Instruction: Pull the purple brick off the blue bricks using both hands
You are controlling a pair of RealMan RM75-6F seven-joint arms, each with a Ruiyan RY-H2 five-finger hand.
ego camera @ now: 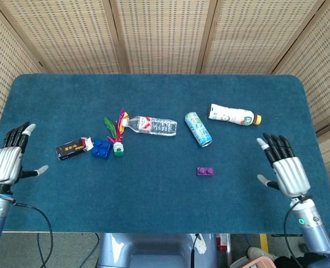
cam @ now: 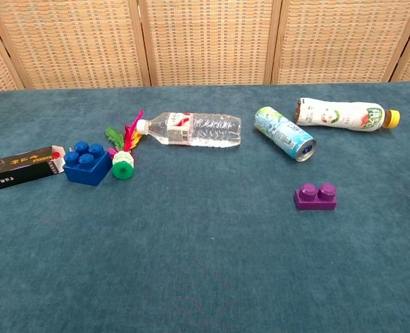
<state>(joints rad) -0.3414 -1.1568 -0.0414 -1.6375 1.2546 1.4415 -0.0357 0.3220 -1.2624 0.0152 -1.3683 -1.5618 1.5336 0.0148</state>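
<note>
Well, from where I stand the job looks finished: the purple brick (ego camera: 205,171) lies alone on the table (ego camera: 153,190), right of the middle and well apart from the blue bricks (ego camera: 101,149), which sit over on the left between a small black carton (ego camera: 70,151) and a feathered shuttlecock (ego camera: 115,134). Both hands hang off at the table's side edges, holding nothing. The left hand (ego camera: 7,160) is flat with its fingers spread, and the right hand (ego camera: 286,167) is the same, palm down. Neither shows in the chest view.

I would say the step in hand is simply to rest clear, and doing that well means keeping both hands wide of the table's things. If the arms settle further, they should stay out at the edges, away from the clear water bottle (ego camera: 152,125), the can (ego camera: 198,128) and the white drink bottle (ego camera: 232,115) lying on their sides behind the bricks, since any of those could roll at a nudge. The purple brick sits studs up and steady, so it needs no more touching
</note>
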